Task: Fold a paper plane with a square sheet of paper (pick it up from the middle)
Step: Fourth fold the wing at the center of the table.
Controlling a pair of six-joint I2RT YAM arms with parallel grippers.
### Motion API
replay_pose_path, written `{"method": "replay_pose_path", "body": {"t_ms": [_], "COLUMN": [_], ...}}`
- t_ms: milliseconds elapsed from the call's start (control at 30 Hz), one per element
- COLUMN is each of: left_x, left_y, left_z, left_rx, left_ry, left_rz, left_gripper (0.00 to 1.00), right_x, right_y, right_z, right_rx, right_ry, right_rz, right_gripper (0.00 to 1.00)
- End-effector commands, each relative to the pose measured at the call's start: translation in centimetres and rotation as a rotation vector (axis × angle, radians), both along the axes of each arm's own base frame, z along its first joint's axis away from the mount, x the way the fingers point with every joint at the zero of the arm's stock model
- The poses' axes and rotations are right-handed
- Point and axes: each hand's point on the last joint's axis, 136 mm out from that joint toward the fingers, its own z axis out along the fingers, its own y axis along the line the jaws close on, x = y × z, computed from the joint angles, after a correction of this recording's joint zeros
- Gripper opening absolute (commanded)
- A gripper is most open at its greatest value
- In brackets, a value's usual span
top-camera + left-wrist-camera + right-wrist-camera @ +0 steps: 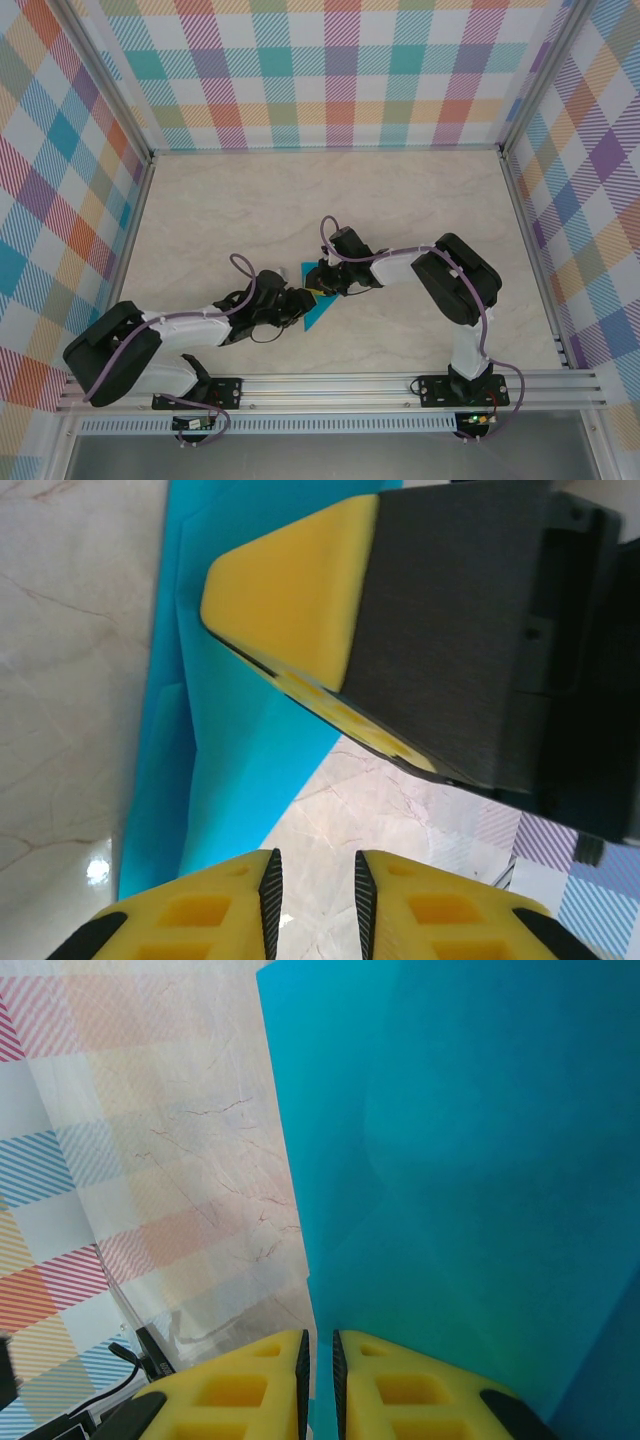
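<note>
The teal-blue sheet of paper (319, 313) lies folded and creased on the table between the two arms, with one slanted edge. My right gripper (314, 288) is part open around the paper's edge. In the right wrist view the paper (470, 1180) runs down into the narrow slit between the right gripper's (318, 1385) yellow jaws. In the left wrist view my left gripper (312, 905) stands open over bare table, just right of the paper (230, 770), with nothing between its fingers. The right gripper's yellow finger (290, 590) sits on the paper above it. From above, the left gripper (298, 304) nearly touches the right one.
The marble-patterned table (330, 200) is walled by checked panels at the back and both sides. An aluminium rail (330, 385) with both arm bases runs along the near edge. The two wrists crowd together around the paper.
</note>
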Motion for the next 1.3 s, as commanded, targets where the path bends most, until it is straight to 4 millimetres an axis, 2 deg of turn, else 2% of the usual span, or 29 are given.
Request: {"method": "replay_pose_path", "body": {"t_ms": [0,133,233,400,567,700,900,1000,1100,1267], "left_x": [0.4,-0.4,-1.7,-4.5,-6.1,-5.6,-3.3,-2.3,-1.5,-0.8], "left_y": [-1.2,-1.3,-1.1,2.1,4.2,3.7,1.3,0.1,-0.9,-2.1], "left_z": [0.5,-1.6,-3.1,-6.0,-6.7,-4.7,0.7,2.6,3.4,2.4], "left_rx": [-0.05,-0.039,-0.009,0.143,0.199,0.156,0.049,-0.011,-0.045,-0.044], "left_ry": [-0.002,0.066,0.114,0.209,0.23,0.166,0.011,-0.038,-0.064,-0.051], "left_rz": [0.009,0.003,-0.008,0.023,0.021,0.006,-0.017,-0.018,-0.02,-0.027], "left_gripper": [0.27,0.27,0.27,0.27,0.27,0.28,0.28,0.29,0.29,0.29], "right_x": [-2.6,-2.7,-2.7,-2.8,-2.8,-2.8,-2.8,-2.8,-2.8,-2.8], "right_y": [-2.8,-2.9,-3.0,-3.1,-3.1,-3.0,-3.1,-3.1,-3.1,-3.0], "right_z": [-5.4,-5.5,-5.5,-5.6,-5.7,-5.5,-5.5,-5.5,-5.5,-5.5], "right_rx": [-0.175,-0.177,-0.179,-0.182,-0.184,-0.181,-0.183,-0.183,-0.183,-0.181], "right_ry": [0.127,0.128,0.129,0.129,0.133,0.131,0.132,0.131,0.133,0.133], "right_rz": [-0.008,-0.008,-0.009,-0.011,-0.011,-0.012,-0.012,-0.012,-0.013,-0.01], "right_gripper": [0.17,0.17,0.17,0.17,0.17,0.17,0.17,0.17,0.17,0.18]}}
